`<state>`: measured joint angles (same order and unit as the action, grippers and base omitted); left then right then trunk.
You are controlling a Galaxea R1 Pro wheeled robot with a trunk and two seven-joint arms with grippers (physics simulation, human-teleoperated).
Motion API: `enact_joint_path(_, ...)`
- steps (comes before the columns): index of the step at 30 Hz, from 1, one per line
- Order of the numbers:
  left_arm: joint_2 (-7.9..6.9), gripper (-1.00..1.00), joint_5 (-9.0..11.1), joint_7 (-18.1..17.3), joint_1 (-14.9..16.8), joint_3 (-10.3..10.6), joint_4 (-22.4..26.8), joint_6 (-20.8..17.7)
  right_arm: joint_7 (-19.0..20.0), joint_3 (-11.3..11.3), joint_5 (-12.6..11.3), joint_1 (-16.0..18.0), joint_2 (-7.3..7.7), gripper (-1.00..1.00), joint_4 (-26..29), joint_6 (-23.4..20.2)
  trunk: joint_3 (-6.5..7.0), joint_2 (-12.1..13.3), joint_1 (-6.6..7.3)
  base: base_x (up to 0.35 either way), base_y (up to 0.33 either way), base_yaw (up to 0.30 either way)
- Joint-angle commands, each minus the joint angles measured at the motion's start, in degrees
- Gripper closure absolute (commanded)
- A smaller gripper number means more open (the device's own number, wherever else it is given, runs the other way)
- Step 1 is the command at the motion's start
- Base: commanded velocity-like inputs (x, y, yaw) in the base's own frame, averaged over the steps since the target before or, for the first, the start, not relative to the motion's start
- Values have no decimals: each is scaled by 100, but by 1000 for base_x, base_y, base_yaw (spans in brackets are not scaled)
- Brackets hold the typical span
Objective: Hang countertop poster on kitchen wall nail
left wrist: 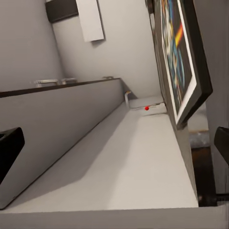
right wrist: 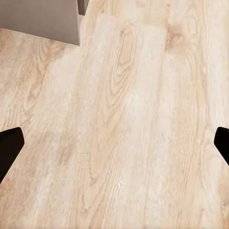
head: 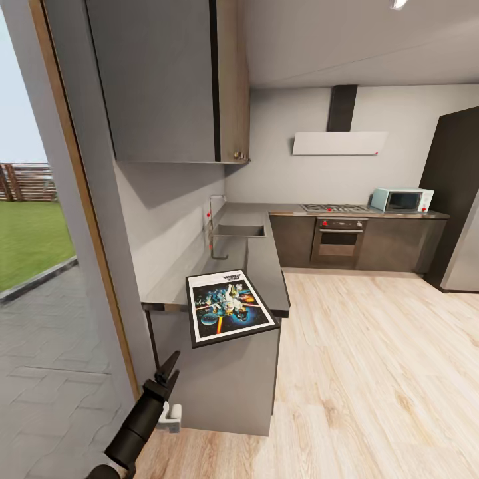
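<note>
The poster [head: 230,307] lies flat on the near end of the kitchen countertop [head: 266,256], with its black frame jutting over the front edge. My left gripper [head: 169,372] is low, in front of the cabinet end and below-left of the poster, pointing up at it. In the left wrist view the poster [left wrist: 183,57] shows edge-on past the grey cabinet panel [left wrist: 119,157], and the left gripper [left wrist: 114,148] is open with nothing between its fingers. My right gripper [right wrist: 114,143] is open over the pale wood floor [right wrist: 124,119].
A door frame [head: 80,199] and an outdoor patio lie to the left. An upper cabinet [head: 166,80] hangs above the counter. Further back are the sink [head: 238,231], tap [head: 211,203], oven [head: 339,243], teal microwave [head: 401,199] and fridge [head: 459,199]. Wood floor [head: 372,372] spreads to the right.
</note>
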<state>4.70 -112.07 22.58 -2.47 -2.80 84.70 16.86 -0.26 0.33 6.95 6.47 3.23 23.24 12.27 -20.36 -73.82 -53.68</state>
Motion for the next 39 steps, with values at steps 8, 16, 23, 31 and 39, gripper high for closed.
enact_joint_path(8,149,-100,-56,-306,1,-3,-19,40,-3,2,43,3,2,-100,-4,13,-5,-3,0,0,0,0)
enact_joint_path(16,149,-100,-79,-549,1,9,41,79,-5,1,43,3,2,-100,-4,12,-5,-3,0,0,0,0)
enact_joint_path(23,81,-100,-683,-599,1,36,76,88,-6,-2,43,3,2,-100,-4,16,-5,-3,0,0,0,0)
enact_joint_path(31,10,-100,-1772,-575,1,47,127,84,-8,2,43,3,2,-100,-5,13,-5,-3,0,0,0,0)
enact_joint_path(39,-315,-100,-1960,-552,1,157,132,70,-4,2,43,3,2,-100,-5,12,-5,-3,0,0,0,0)
